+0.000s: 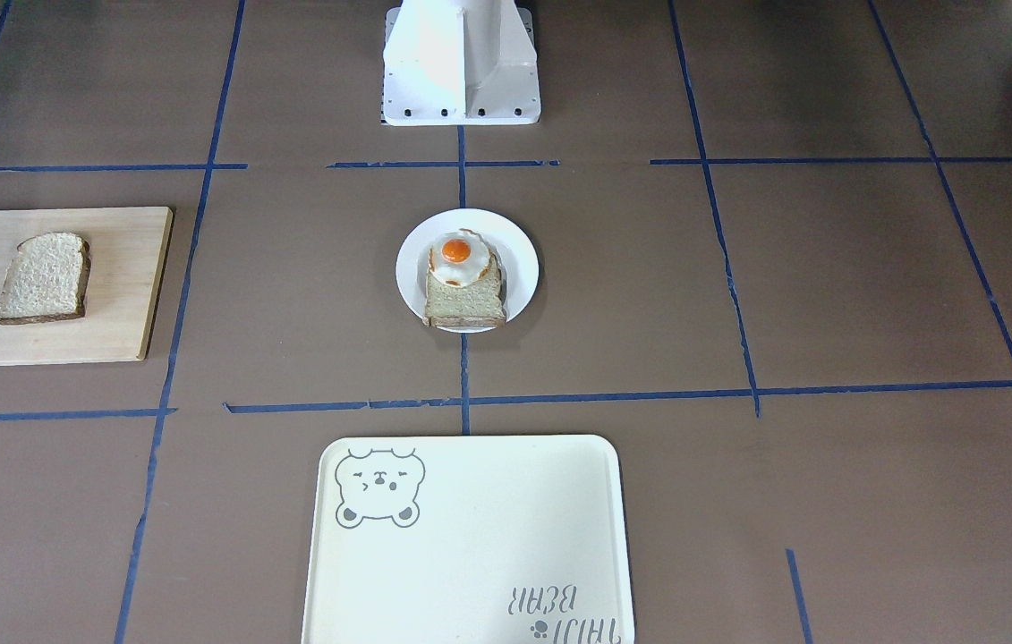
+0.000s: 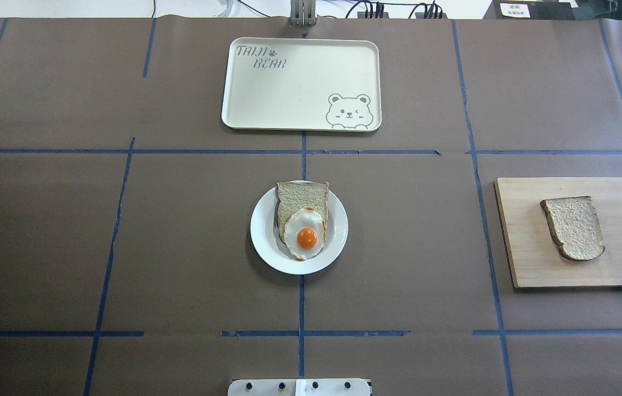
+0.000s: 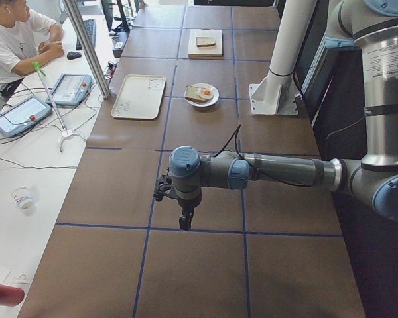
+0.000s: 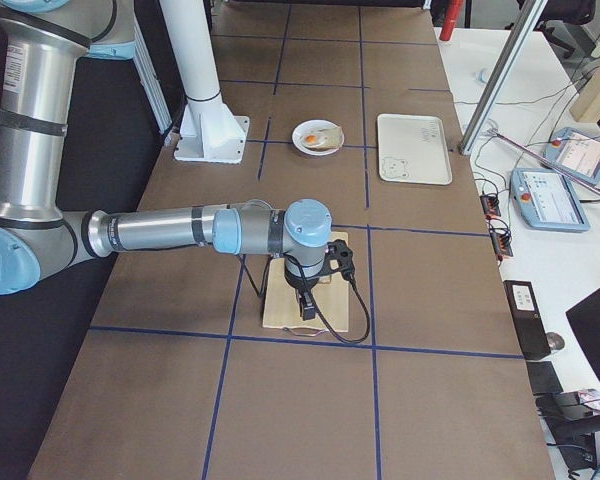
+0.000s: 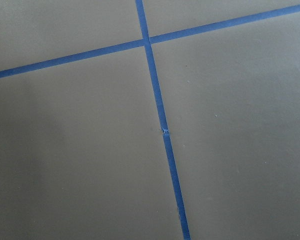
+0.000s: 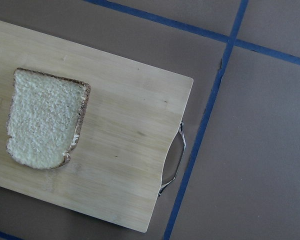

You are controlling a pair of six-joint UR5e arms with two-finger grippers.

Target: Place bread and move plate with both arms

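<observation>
The bread (image 2: 573, 227) lies flat on a pale wooden board (image 2: 525, 242) on the robot's right side; it also shows in the front view (image 1: 45, 277) and the right wrist view (image 6: 42, 117). The white plate (image 2: 261, 231) sits at the table's middle and carries a paler slice (image 2: 302, 198) with a fried egg (image 2: 305, 236). My right gripper (image 4: 305, 310) hangs over the board, seen only in the exterior right view. My left gripper (image 3: 184, 222) hangs over bare table far from the plate, seen only in the exterior left view. I cannot tell whether either is open or shut.
A cream tray with a bear drawing (image 2: 300, 82) lies beyond the plate on the operators' side. The white pedestal (image 1: 461, 63) stands at the robot's edge. The board has a metal handle (image 6: 172, 160). An operator (image 3: 13, 33) sits at a side desk.
</observation>
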